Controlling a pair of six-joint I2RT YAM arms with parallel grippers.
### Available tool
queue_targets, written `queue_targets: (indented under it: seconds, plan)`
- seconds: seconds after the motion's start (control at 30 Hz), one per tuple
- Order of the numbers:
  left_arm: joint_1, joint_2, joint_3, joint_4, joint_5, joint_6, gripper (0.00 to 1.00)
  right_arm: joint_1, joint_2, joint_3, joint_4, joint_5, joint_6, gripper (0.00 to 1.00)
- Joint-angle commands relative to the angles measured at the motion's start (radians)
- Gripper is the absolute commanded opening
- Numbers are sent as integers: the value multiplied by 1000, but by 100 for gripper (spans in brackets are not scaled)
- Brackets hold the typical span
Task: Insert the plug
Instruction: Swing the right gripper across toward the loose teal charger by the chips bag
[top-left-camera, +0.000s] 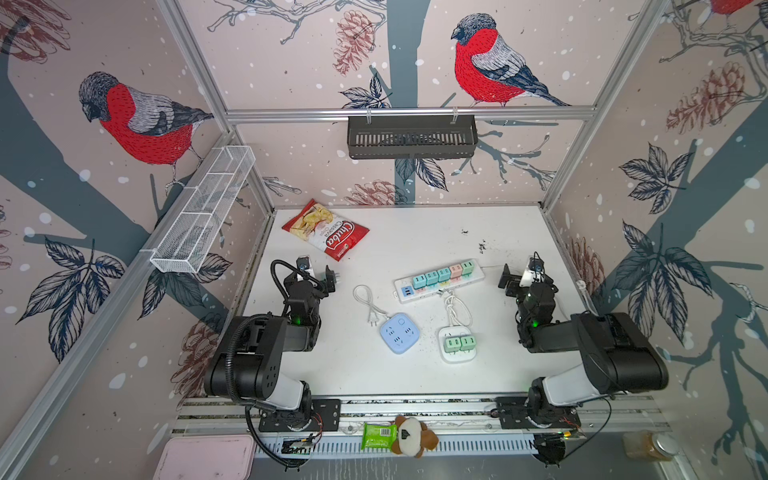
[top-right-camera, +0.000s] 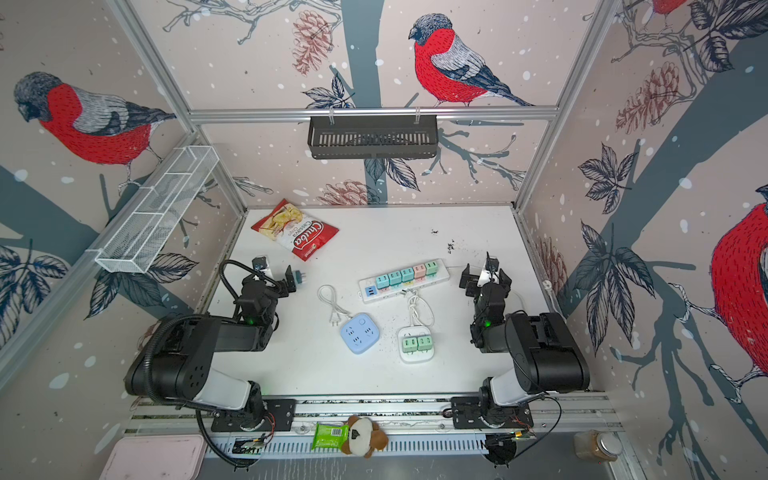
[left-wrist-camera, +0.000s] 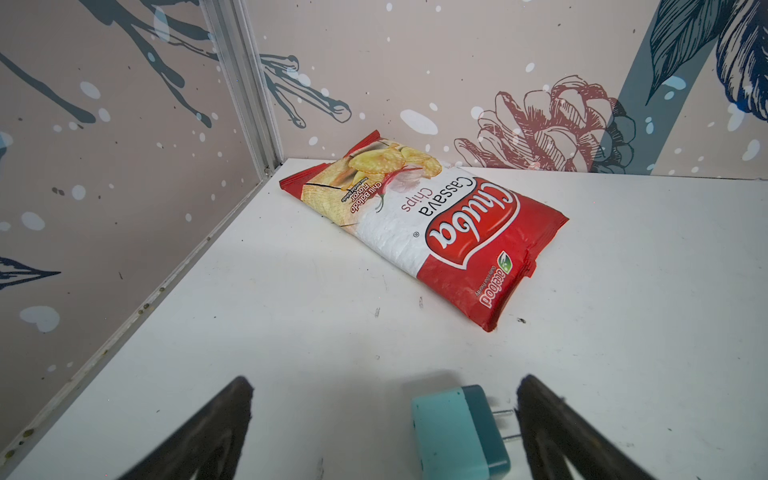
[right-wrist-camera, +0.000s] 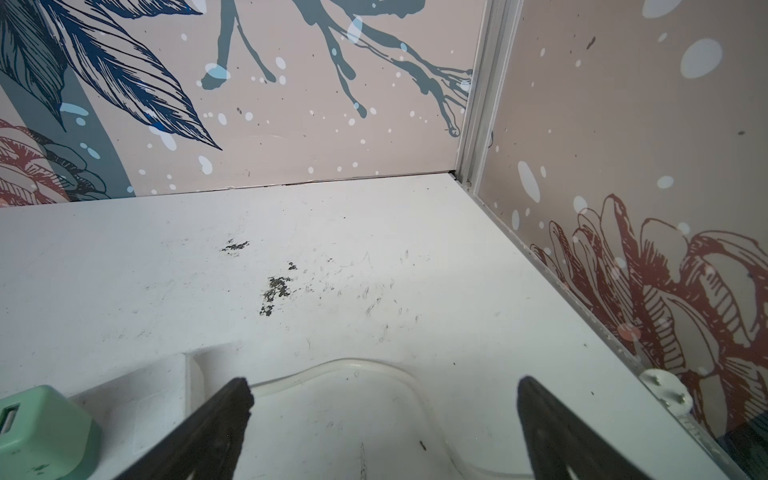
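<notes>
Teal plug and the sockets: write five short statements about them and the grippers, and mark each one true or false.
1. The teal plug sits inside the open left gripper. True.
2. The long power strip carries five adapters. True.
3. The blue square socket holds two adapters. False: it is bare; the white socket holds the two green adapters.
4. The right gripper is shut on a cable. False: it is open and empty.
5. The chip bag lies beside the right arm. False: it lies in the far left corner.

Black left arm (top-left-camera: 257, 361) and right arm (top-left-camera: 619, 357), white lower links, green lights, ribbed black hose (top-left-camera: 228, 370) on left.
</notes>
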Motion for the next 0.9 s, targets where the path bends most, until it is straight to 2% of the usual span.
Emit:
queue_targets:
  seconds: [0.0,0.07,0.13,0.2,0.23,0.27,0.33,0.5,0.57,0.63,0.7,0.73,0.77,0.8,0.87]
  plan:
    - [2,-3,-1,38,-7,-1,98,0,-1,5,7,-3,8,100]
    - [-2,-11,-8,41,-59,-21,98,5,-7,-3,21,3,4,100]
    - [-18,-25,-6,28,-193,-63,98,26,-24,-18,39,48,-5,100]
    - [-18,-23,-1,22,-209,-71,98,41,-77,-8,19,123,-13,100]
    - [-18,-19,7,10,-214,-72,98,54,-140,45,-140,188,4,100]
    - [-18,-22,6,12,-212,-72,98,50,-190,113,-304,176,22,100]
    - [-18,-22,4,14,-212,-72,98,48,-224,187,-423,157,48,100]
    - [-24,-28,-3,23,-220,-67,98,53,-193,313,-515,30,243,100]
    - [-31,-31,-13,41,-228,-58,98,54,-159,410,-607,-5,416,100]
    - [-43,-36,-29,70,-234,-44,98,55,-118,510,-664,-134,403,100]
    - [-74,-79,-36,121,-220,74,98,53,-79,582,-677,-247,428,100]
    - [-123,-154,3,-13,-283,104,99,50,-66,595,-645,-331,434,100]
    - [-143,-224,66,-198,-311,36,98,50,-56,600,-607,-405,440,100]
    - [-123,-255,109,-296,-294,-2,99,59,-45,606,-571,-454,429,100]
    - [-71,-295,158,-440,-293,-119,98,126,-10,659,-581,-441,368,100]
